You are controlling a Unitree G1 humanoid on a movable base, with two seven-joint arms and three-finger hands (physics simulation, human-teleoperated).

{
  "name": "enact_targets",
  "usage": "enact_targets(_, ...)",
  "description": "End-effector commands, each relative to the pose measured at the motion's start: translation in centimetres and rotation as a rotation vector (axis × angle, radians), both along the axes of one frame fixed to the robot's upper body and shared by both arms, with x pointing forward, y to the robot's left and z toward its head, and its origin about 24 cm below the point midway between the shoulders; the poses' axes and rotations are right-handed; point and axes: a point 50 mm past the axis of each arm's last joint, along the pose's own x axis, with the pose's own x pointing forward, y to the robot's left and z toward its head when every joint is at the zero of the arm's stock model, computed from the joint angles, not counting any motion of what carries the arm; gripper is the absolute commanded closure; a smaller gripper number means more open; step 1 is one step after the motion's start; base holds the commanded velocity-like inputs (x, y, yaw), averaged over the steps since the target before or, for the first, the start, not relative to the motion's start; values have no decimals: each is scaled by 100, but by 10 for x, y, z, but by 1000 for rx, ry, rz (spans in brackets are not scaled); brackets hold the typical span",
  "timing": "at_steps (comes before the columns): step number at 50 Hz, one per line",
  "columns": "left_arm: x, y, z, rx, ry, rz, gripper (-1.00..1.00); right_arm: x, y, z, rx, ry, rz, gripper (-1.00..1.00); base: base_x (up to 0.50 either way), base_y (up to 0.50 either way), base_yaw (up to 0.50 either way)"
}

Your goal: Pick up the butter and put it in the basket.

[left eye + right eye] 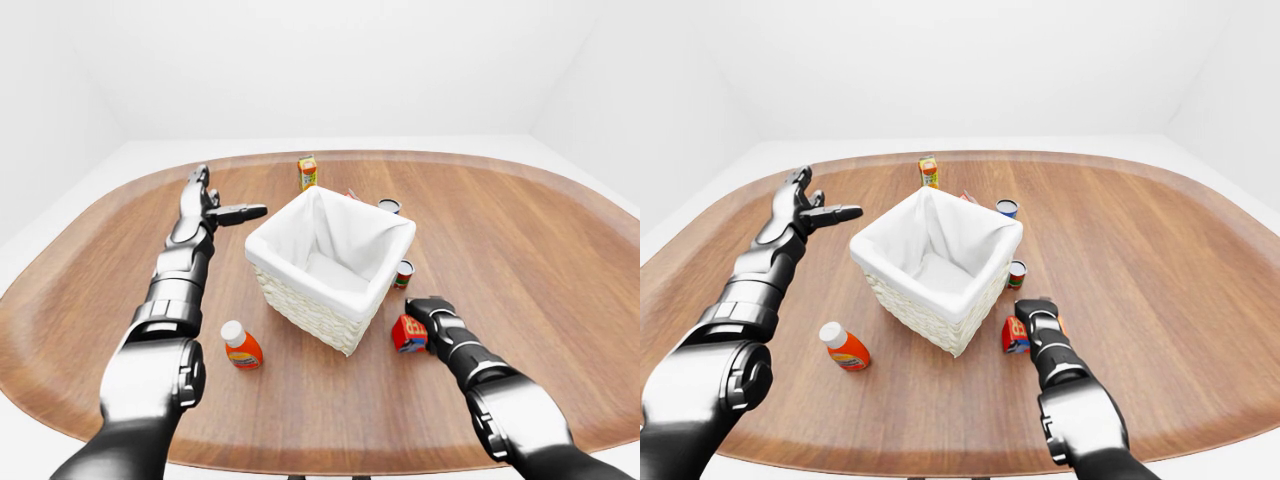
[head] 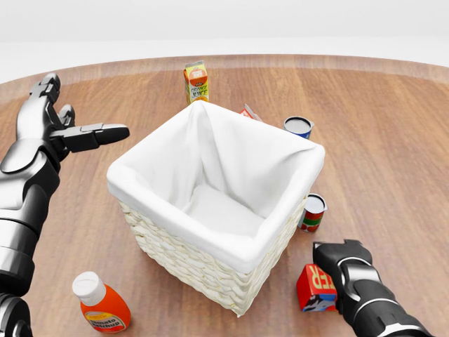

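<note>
The butter (image 2: 316,286), a small red box with white lettering, lies on the wooden table at the lower right of the head view, just right of the basket (image 2: 184,261). The basket is woven wicker with a white cloth liner and nothing inside. My right hand (image 2: 332,261) is pressed down on the butter's right side and covers part of it. Its fingers are hidden, so I cannot see whether they close round the box. My left hand (image 2: 83,133) hovers open at the upper left, fingers stretched towards the basket and close to it.
An orange juice carton (image 2: 196,81) stands above the basket. A blue-topped can (image 2: 298,126) and a red packet corner (image 2: 249,111) are at its upper right. A small red-and-green can (image 2: 312,212) sits just above the butter. A tomato sauce bottle (image 2: 100,303) lies at lower left.
</note>
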Motion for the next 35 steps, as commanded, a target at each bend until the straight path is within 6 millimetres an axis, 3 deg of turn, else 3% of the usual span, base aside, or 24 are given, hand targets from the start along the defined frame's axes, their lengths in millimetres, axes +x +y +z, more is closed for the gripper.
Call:
enact_targets(1,0,2,-2,-5,11,5,-100,1,2,0,-18,-4,20,100,0,0,0)
enact_targets(19,-1,4,-6,-9,27,14,-100,7,-2,9,0,-95,-3,100,0,0,0)
enact_targets(35,-2,5,-5,-9,16,15,-100,21,-14,41,-35,-150,35,100,0,0,0)
